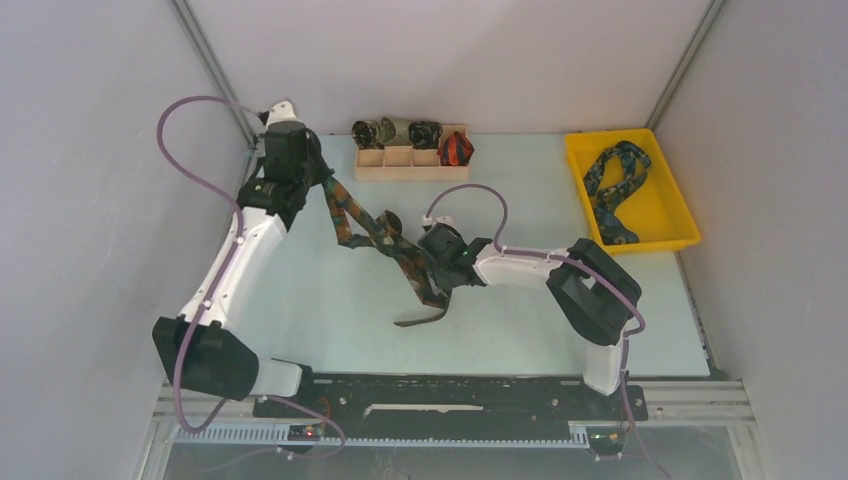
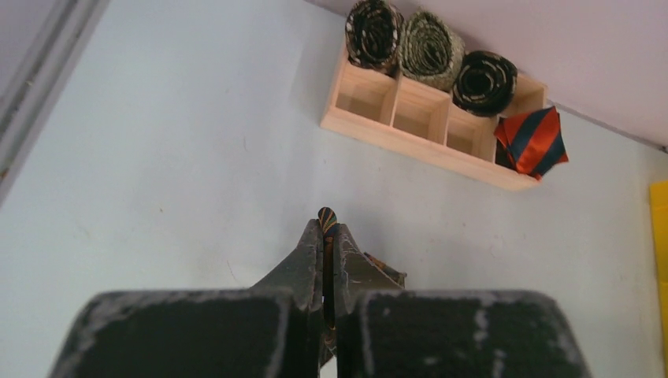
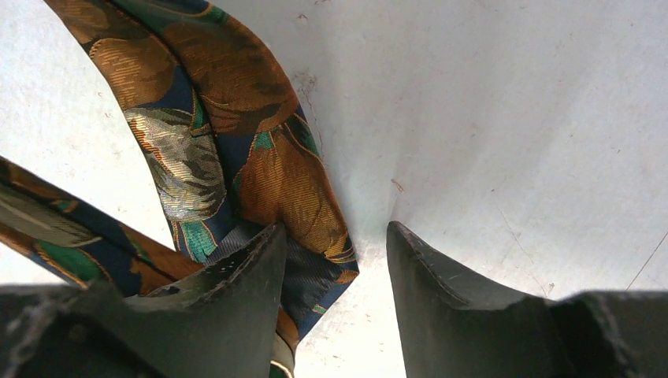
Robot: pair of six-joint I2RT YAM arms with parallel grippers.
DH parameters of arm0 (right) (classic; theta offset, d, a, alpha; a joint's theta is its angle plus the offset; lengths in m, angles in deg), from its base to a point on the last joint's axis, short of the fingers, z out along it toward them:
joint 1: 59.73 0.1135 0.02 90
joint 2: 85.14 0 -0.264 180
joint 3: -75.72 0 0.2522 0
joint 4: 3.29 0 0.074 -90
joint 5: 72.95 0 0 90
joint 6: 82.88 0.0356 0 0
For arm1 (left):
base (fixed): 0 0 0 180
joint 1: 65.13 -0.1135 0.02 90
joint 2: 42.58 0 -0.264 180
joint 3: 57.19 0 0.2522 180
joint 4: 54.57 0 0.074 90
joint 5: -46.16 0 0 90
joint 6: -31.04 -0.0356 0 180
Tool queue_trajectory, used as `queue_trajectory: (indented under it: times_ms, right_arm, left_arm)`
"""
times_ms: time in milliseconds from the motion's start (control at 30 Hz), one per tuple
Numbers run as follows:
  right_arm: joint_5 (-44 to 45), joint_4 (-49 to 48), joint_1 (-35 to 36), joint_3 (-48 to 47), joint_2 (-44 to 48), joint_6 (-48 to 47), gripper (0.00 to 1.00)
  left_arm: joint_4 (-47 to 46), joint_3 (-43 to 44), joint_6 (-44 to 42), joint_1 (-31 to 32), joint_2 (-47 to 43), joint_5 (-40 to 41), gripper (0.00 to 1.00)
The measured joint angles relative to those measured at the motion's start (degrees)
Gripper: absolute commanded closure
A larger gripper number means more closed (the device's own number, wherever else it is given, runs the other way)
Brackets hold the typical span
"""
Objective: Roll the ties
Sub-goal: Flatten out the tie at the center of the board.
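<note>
A brown-orange-green tie [image 1: 385, 235] stretches across the table from my left gripper [image 1: 322, 182] down to my right gripper [image 1: 432, 272]. The left gripper [image 2: 328, 224] is shut on a folded edge of this tie [image 2: 327, 214], held above the table. The right gripper [image 3: 335, 236] stands open, low over the table. The tie's wide pointed end [image 3: 236, 157] lies between its fingers, against the left finger [image 3: 236, 291]. The tie's narrow tail [image 1: 420, 320] lies loose near the right gripper. A navy and teal tie [image 1: 615, 190] lies crumpled in the yellow tray [image 1: 680, 215].
A wooden compartment box [image 1: 400, 168] stands at the back, seen also in the left wrist view [image 2: 410, 138]. It holds three rolled ties [image 2: 429, 49] and a red-orange striped tie [image 2: 532, 140]. Grey walls close in both sides.
</note>
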Motion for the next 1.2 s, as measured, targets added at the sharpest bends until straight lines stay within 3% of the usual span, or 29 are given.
queue_trajectory:
  times_ms: [233, 567, 767, 1200]
  right_arm:
    - [0.57, -1.09, 0.70, 1.01, 0.07, -0.11, 0.48]
    - [0.85, -2.82, 1.25, 2.45, 0.74, -0.70, 0.49]
    - [0.96, -3.04, 2.36, 2.60, 0.70, -0.68, 0.50]
    - [1.49, -4.74, 7.93, 4.57, 1.57, 0.33, 0.51]
  left_arm:
    - [0.55, 7.39, -2.51, -1.55, 9.42, 2.05, 0.84]
    - [0.63, 15.50, -2.93, -6.78, 26.84, -1.31, 0.87]
    - [1.88, 22.99, -3.30, -9.22, 30.91, -1.44, 0.90]
    - [1.57, 24.55, -3.10, -12.87, 36.57, -4.42, 0.87]
